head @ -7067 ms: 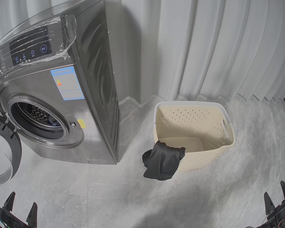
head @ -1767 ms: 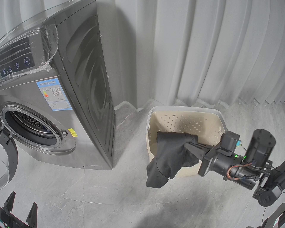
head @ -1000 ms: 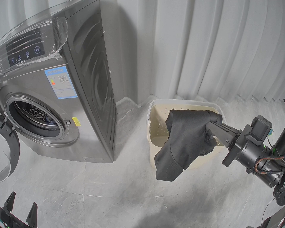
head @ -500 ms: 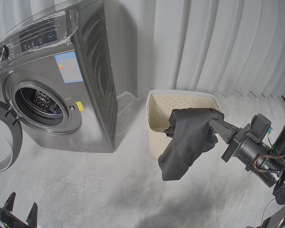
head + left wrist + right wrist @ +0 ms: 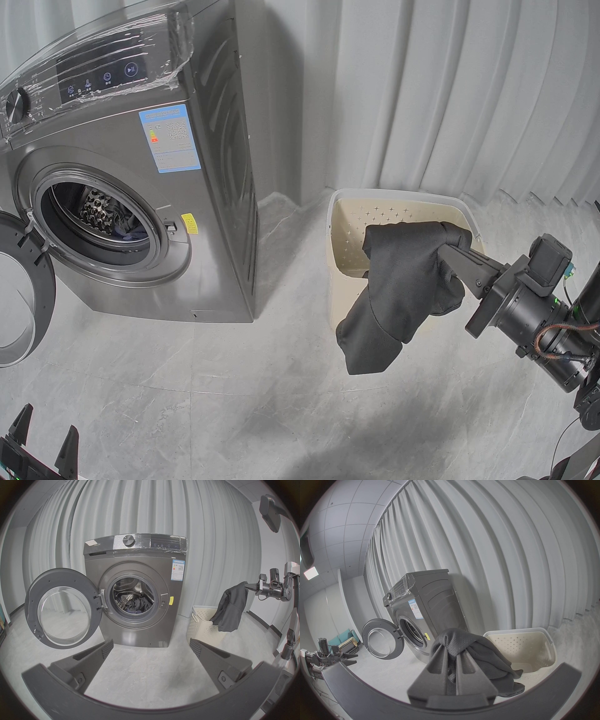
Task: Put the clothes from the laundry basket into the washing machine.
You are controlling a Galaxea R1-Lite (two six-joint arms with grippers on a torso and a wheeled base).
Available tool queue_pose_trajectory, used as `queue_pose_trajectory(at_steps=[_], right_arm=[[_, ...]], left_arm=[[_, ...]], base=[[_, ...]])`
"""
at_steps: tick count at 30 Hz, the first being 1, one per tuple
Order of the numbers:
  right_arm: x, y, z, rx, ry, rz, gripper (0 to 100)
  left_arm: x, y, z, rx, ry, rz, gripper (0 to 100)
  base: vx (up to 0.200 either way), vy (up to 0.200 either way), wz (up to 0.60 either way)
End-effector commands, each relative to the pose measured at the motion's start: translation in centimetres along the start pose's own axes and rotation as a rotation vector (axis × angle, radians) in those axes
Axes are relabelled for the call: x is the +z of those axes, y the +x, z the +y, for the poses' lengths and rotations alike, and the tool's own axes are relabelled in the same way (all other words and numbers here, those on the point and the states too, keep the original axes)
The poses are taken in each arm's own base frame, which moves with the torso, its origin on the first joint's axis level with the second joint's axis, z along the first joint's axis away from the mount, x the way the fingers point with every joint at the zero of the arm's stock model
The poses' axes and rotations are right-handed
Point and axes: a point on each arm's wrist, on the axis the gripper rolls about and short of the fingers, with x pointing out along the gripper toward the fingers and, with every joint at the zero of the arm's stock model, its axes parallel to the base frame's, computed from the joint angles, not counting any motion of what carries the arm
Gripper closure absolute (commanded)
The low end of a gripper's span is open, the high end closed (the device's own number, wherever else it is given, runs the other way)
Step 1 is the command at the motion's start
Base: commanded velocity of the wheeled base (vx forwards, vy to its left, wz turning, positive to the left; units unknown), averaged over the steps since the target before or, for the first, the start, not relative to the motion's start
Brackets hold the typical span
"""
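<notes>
The right gripper point(image 5: 447, 249) was clamped on a dark garment point(image 5: 400, 284), which bunched over its fingertips and hung below them, above the near side of the cream laundry basket point(image 5: 350, 206). The washing machine point(image 5: 206, 162) stood to the left, its door point(image 5: 25, 294) swung open. The left gripper point(image 5: 49, 424), low and well apart, was spread and held nothing.

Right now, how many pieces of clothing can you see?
2: a dark garment hanging from the right pincer by the laundry basket, and a dark heap inside the washing machine drum, which may hide more pieces.
</notes>
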Motion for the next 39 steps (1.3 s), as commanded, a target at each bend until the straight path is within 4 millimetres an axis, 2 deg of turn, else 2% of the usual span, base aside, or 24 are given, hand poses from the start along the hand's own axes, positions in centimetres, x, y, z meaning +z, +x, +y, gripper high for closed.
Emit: queue_pose_trajectory(at_steps=[1,30,36,39], right_arm=[[-0.06,0.01,0.13,0.008,0.001,0.002,100],[-0.02,0.19,0.73,0.056,0.005,-0.006,100],[0.38,0.38,0.77,0.056,0.010,-0.028,100],[0.38,0.38,0.77,0.056,0.011,-0.028,100]], left_arm=[[-0.46,0.05,0.02,0.001,0.000,0.007,0],[-0.46,0.05,0.02,0.001,0.000,0.007,0],[-0.46,0.05,0.02,0.001,0.000,0.007,0],[-0.47,0.04,0.02,0.001,0.000,0.006,0]], base=[[0.000,0.200,0.00],[0.000,0.200,0.00],[0.000,0.000,0.00],[-0.200,0.000,0.00]])
